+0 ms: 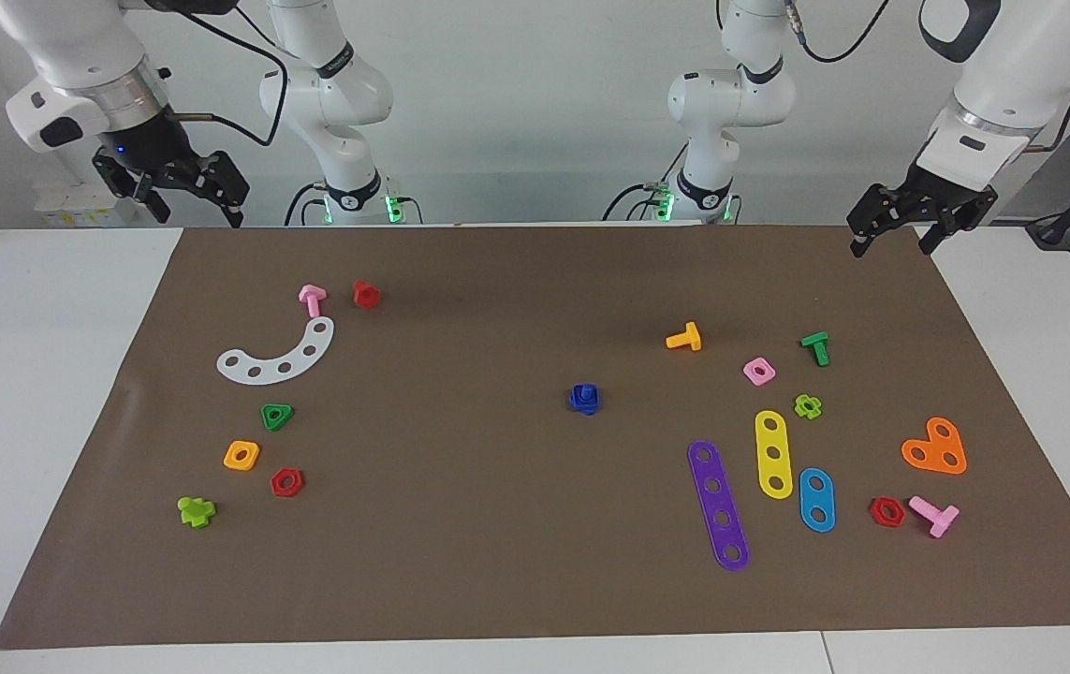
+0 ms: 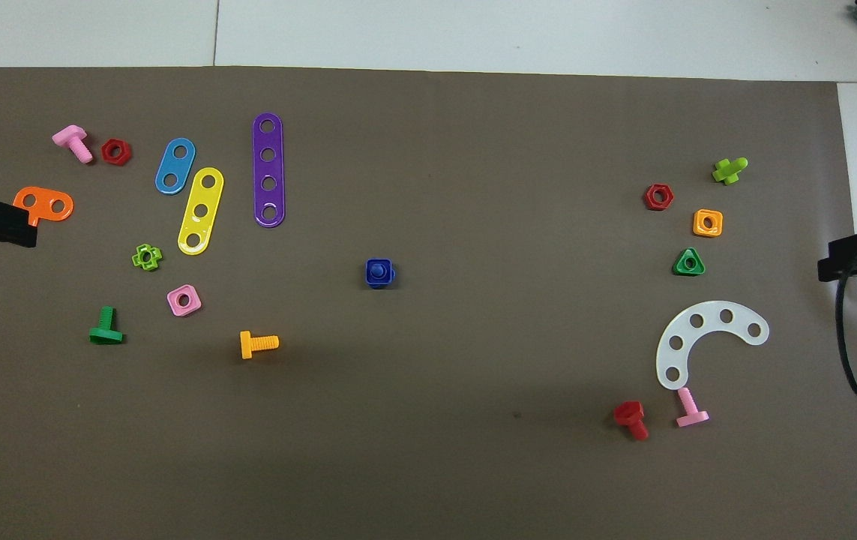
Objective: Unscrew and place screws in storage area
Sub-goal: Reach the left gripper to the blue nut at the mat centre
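The dark-blue screw [image 1: 583, 398], a bolt seated in its square nut, stands on the brown mat [image 1: 497, 562] near its middle; it also shows in the overhead view [image 2: 379, 273]. My left gripper [image 1: 890, 249] hangs open and empty above the mat's corner at the left arm's end, well away from the screw. My right gripper [image 1: 199, 220] hangs open and empty above the mat's corner at the right arm's end. Both arms wait.
Toward the left arm's end lie purple [image 1: 718, 505], yellow [image 1: 773, 454] and blue [image 1: 816, 500] strips, an orange plate [image 1: 935, 447] and several bolts and nuts. Toward the right arm's end lie a white arc [image 1: 279, 356], a green triangular nut [image 1: 277, 417] and other nuts and bolts.
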